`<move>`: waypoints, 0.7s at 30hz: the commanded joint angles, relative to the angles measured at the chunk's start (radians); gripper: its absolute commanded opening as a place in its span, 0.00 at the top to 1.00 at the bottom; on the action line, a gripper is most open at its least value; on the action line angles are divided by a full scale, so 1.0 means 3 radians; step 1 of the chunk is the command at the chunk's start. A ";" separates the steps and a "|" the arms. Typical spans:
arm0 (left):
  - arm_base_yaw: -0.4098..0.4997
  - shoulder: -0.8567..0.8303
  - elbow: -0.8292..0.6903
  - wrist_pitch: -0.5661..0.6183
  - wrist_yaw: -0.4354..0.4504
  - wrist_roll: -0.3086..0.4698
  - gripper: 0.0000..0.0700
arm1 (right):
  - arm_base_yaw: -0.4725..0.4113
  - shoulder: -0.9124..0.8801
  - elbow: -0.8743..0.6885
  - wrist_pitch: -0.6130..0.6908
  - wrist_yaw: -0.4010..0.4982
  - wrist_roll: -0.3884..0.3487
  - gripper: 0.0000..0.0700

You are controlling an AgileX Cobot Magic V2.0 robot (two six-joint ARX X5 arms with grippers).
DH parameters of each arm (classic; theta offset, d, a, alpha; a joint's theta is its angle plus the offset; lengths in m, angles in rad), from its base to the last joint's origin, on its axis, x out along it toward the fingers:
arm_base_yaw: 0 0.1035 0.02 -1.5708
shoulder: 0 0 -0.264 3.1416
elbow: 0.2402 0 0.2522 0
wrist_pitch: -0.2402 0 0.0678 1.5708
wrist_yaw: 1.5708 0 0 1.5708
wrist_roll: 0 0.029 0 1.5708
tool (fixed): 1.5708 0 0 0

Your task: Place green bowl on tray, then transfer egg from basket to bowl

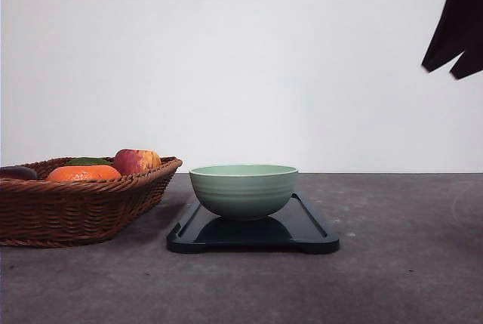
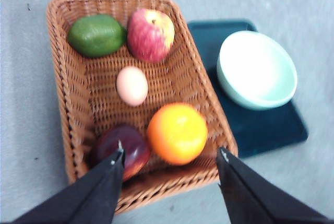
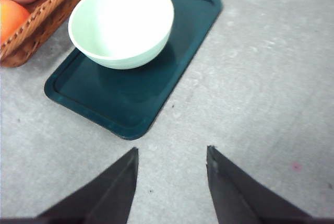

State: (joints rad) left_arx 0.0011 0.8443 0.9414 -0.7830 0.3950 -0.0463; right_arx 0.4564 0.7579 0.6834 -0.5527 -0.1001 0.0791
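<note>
Left gripper point(image 2: 169, 158), fingers spread and empty, hangs over the near end of the brown woven wicker basket point(image 2: 62, 78); a glossy orange fruit point(image 2: 177, 133) and a dark red fruit point(image 2: 122, 148) lie directly beneath it; the small pinkish egg point(image 2: 132, 85) lies just beyond, open weave around it; a careless descent could nudge either fruit into it; right gripper point(image 3: 172, 164), also spread, hovers clear of the dark rectangular tray point(image 3: 130, 104) carrying the pale green ribbed bowl point(image 3: 121, 23).

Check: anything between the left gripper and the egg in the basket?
Nothing covers the small pinkish egg; it lies exposed in the woven wicker basket. The round orange fruit and dark red fruit lie between it and the open left gripper.
</note>
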 commanded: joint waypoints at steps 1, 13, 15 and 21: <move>-0.0051 0.0111 0.0175 0.0014 0.0020 -0.0232 0.49 | 0.0014 -0.0006 0.0014 0.0020 0.0013 0.0032 0.64; -0.0623 0.1460 0.1419 -0.0506 -0.0618 -0.0221 0.48 | 0.0014 -0.0003 0.0014 0.0044 0.0013 0.0032 0.64; -0.0707 0.1703 0.1563 -0.0538 -0.0754 -0.0200 0.48 | 0.0014 -0.0003 0.0014 0.0044 0.0013 0.0033 0.64; -0.0873 0.2310 0.1762 -0.0539 -0.1074 -0.0151 0.48 | 0.0014 -0.0003 0.0014 0.0043 0.0013 0.0035 0.64</move>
State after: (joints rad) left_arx -0.2561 1.5093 1.4454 -0.9456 0.0853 -0.1040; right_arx 0.4564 0.7513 0.6834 -0.5491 -0.1005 0.0802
